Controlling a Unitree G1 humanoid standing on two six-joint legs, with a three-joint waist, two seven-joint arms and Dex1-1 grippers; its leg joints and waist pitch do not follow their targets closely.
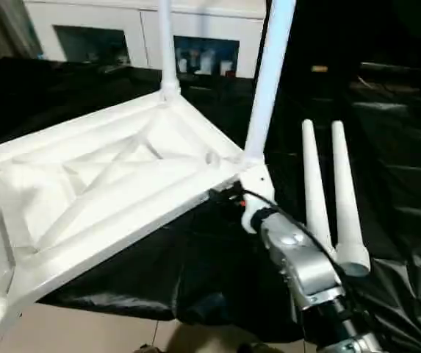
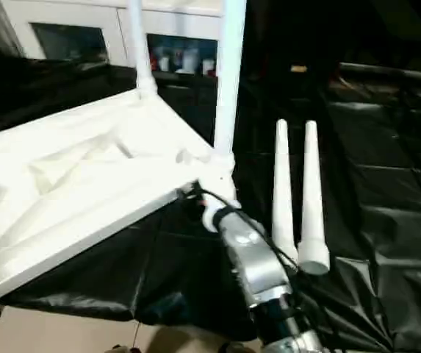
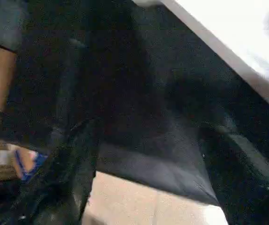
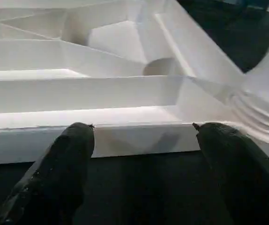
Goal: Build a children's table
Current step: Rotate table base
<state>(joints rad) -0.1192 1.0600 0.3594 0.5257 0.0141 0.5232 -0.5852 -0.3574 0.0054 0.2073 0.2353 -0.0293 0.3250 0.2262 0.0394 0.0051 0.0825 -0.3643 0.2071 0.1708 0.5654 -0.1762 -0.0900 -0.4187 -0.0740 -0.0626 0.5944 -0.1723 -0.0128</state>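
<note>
Nearest us, low and right of centre in the head view, our silver right forearm ends in the right gripper (image 4: 141, 140), its two rounded black fingers (image 4: 64, 164) spread wide and holding nothing, with the table top's smooth white rim just beyond their tips. Our left gripper (image 3: 143, 178) hangs released over crinkled glossy black sheeting (image 3: 139, 117). The ribbed, X-braced table top (image 1: 107, 184) fills the left half, upside down, two tapered legs (image 1: 269, 73) standing in its far corner sockets, two loose legs (image 1: 331, 198) lying side by side to the right.
</note>
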